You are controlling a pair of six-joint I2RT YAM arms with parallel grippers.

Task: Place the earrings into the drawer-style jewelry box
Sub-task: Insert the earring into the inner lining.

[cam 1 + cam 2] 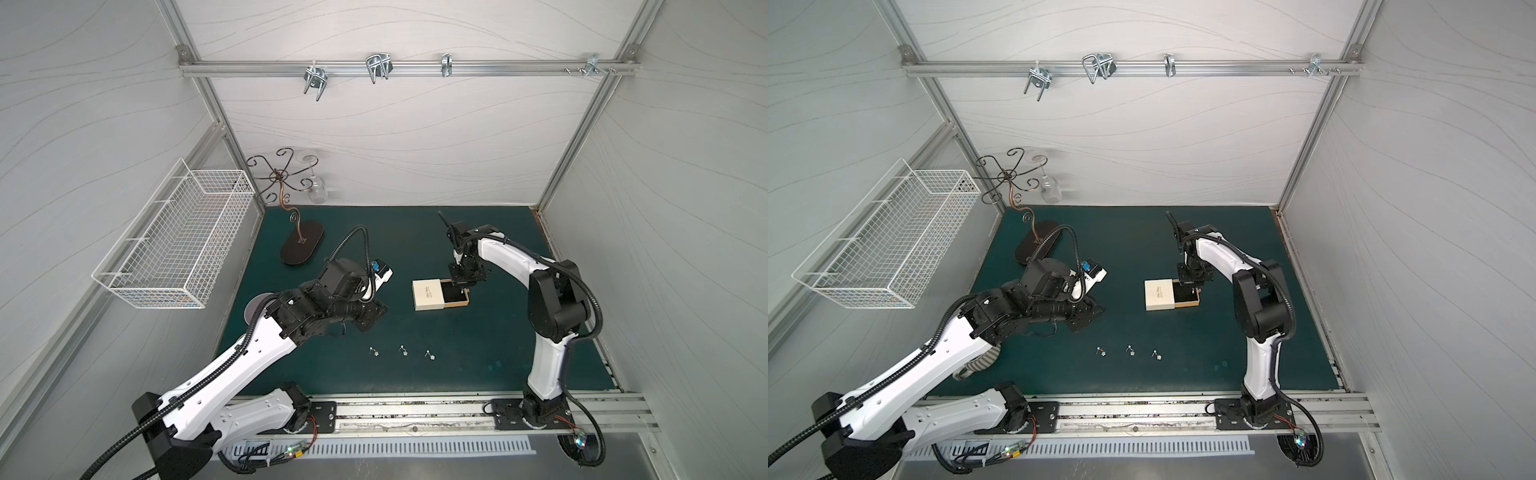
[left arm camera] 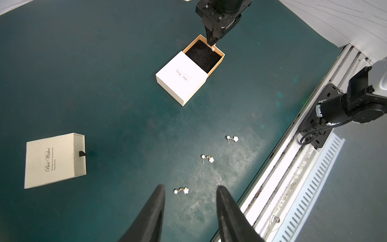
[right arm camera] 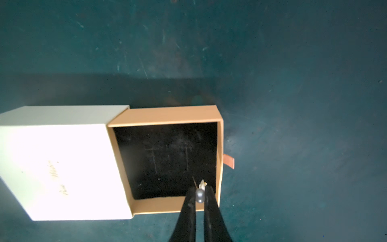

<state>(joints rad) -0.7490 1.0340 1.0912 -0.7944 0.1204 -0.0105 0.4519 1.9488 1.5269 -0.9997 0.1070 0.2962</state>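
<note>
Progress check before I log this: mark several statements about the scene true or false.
1. The drawer of the jewelry box is pulled open. True.
2. The right end effector is empty. False: it pinches an earring over the drawer.
3. Three earrings lie on the mat. True.
4. The left end effector grips an earring. False: its jaws stand open, holding nothing.

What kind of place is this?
Probably a robot test cell: left arm and right arm bolted to an aluminium rail, white panel walls on a metal frame, a green mat carrying a drawer-style jewelry box.
</note>
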